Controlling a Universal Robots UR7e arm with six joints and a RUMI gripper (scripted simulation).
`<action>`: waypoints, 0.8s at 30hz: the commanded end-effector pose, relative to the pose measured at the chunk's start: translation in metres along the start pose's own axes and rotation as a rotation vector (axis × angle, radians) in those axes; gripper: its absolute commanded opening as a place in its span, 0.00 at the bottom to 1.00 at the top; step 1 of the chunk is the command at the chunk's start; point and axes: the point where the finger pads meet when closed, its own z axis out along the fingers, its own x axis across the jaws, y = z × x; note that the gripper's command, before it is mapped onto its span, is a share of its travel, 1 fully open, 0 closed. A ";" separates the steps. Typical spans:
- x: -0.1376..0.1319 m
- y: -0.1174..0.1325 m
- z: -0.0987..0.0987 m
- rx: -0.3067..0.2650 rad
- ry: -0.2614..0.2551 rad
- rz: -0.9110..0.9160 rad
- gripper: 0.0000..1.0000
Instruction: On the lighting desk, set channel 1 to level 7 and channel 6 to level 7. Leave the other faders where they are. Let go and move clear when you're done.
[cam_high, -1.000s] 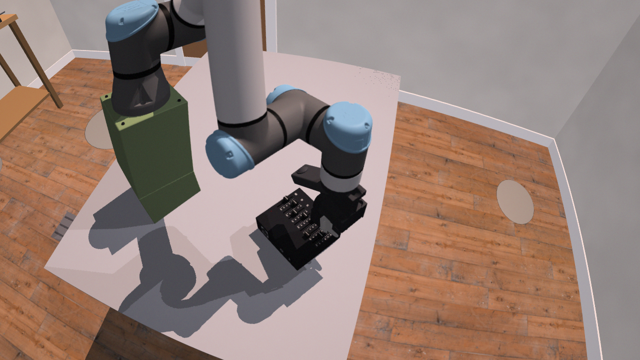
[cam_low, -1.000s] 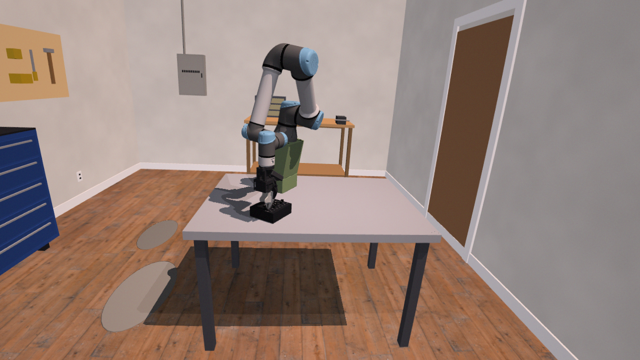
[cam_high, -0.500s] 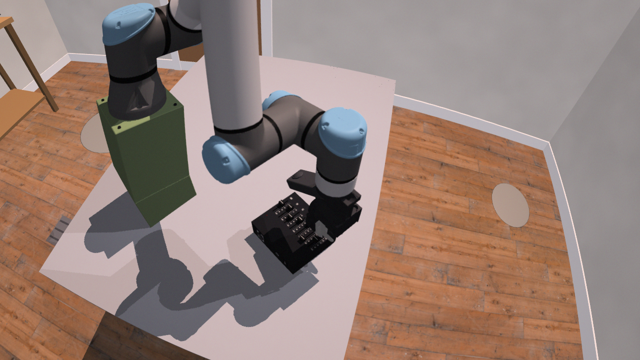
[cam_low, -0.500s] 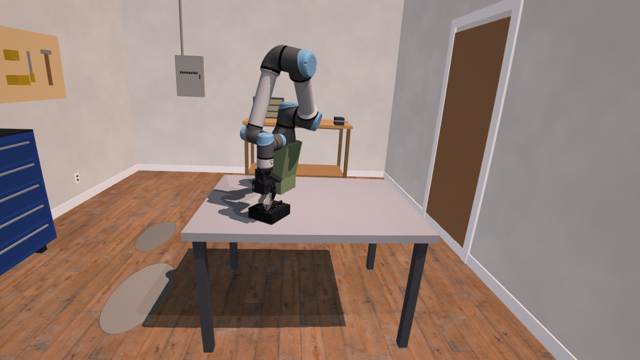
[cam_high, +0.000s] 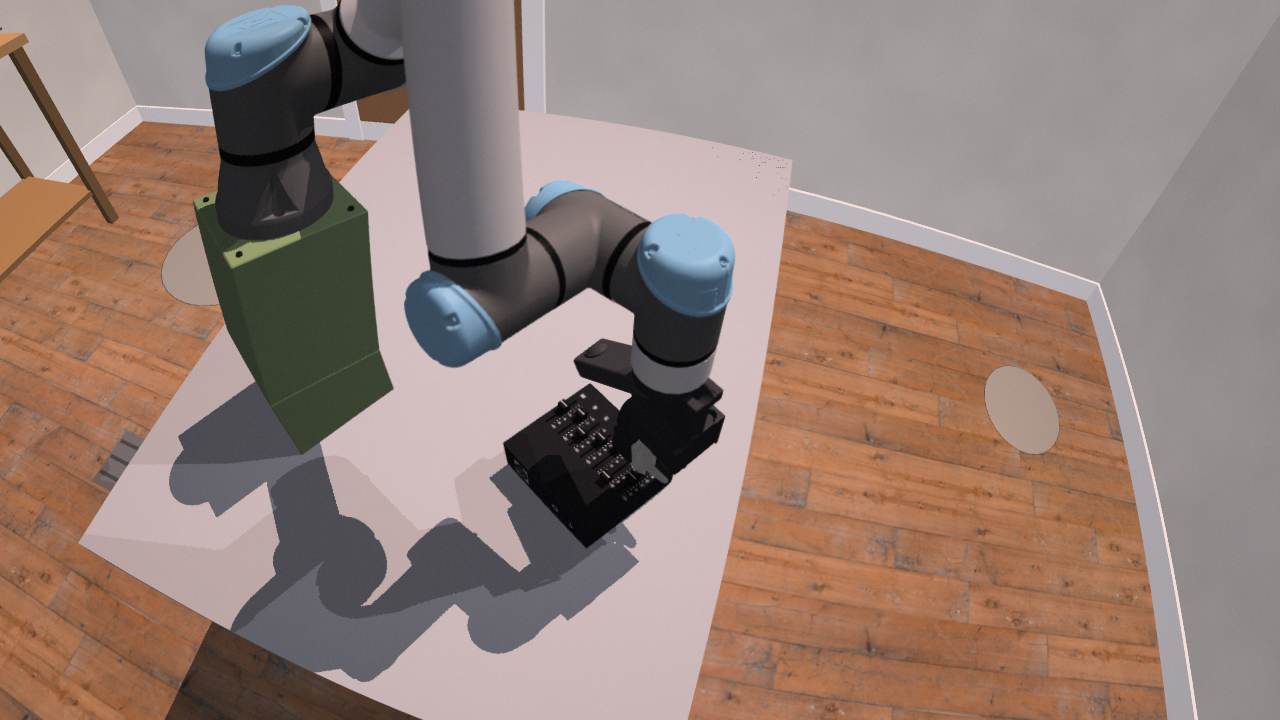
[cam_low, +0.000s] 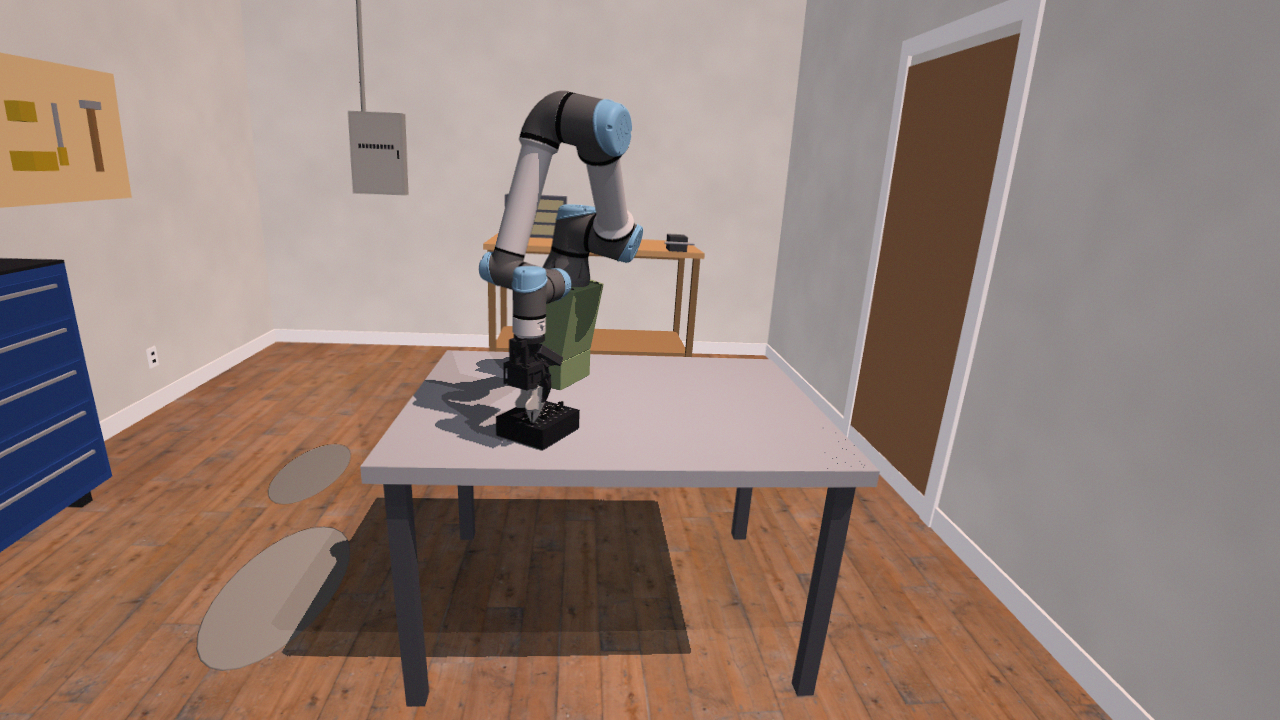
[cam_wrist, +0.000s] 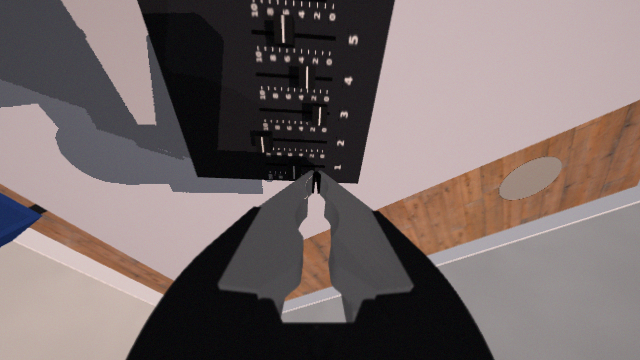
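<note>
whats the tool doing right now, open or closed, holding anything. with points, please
Tool (cam_high: 660, 478) (cam_low: 533, 419) (cam_wrist: 315, 172): closed, tips down at the channel 1 end of the desk (cam_high: 547, 479) (cam_low: 522, 432) (cam_wrist: 200, 100); whether they grip a fader cannot be told.
</note>
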 end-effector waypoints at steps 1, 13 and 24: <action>-0.001 0.001 0.000 -0.002 0.000 -0.002 0.00; -0.007 0.001 0.000 -0.002 0.000 -0.002 0.00; -0.012 0.001 0.000 -0.002 0.000 -0.002 0.00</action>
